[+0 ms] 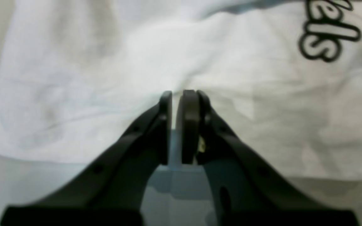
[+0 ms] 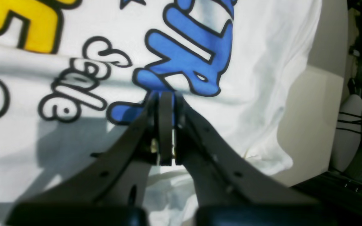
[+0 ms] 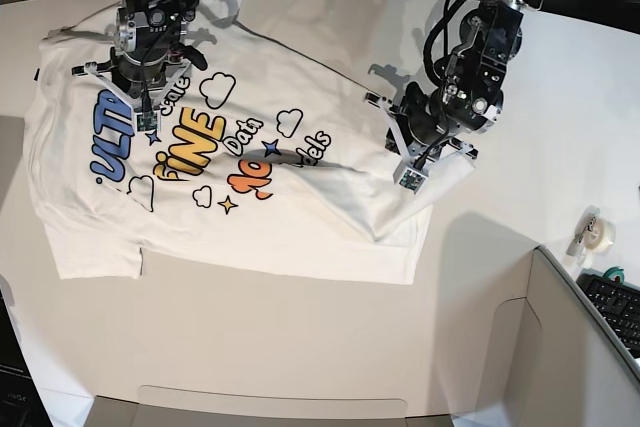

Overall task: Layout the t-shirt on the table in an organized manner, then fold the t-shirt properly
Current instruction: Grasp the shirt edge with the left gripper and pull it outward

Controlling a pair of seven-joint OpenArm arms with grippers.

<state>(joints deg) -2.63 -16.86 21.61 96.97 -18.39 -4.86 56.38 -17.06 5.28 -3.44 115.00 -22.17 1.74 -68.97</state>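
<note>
**Of the two arms only the left seems to grip the shirt; its long axis runs between them**

The large smooth off-white table [image 3: 520, 247] carries the white short-sleeved cotton t-shirt with blue, yellow and orange bubble letters [image 3: 230, 217]. The shirt lies print-up and mostly spread, but it is not yet flat: a ridge of raised cloth runs from the orange print toward the left gripper, and the side under the left arm is lifted and bunched.

The relation that matters for the next move is this line between the two grippers. The long axis of the print, from the blue letters to the small black outlined word, lies almost along it. In my judgement, if both arms gripped the shirt and moved away from each other along this axis the ridge would be pulled out; a pull across it would only twist the cloth.

The right gripper [image 2: 166, 95] hovers above the blue letters, near the sleeve side. Its fingers [image 2: 165, 125] are pressed together, with no cloth between them. Ahead of these fingers lies the printed chest; to their right the shirt edge and then bare table.

The left gripper [image 1: 181, 94] is at the plain white side, beyond the black outlined word. Its fingers [image 1: 189, 125] are nearly together, only a narrow slit remaining, and the cloth puckers right at the tips, so they seem to pinch the shirt. Behind them is bare table.
</note>
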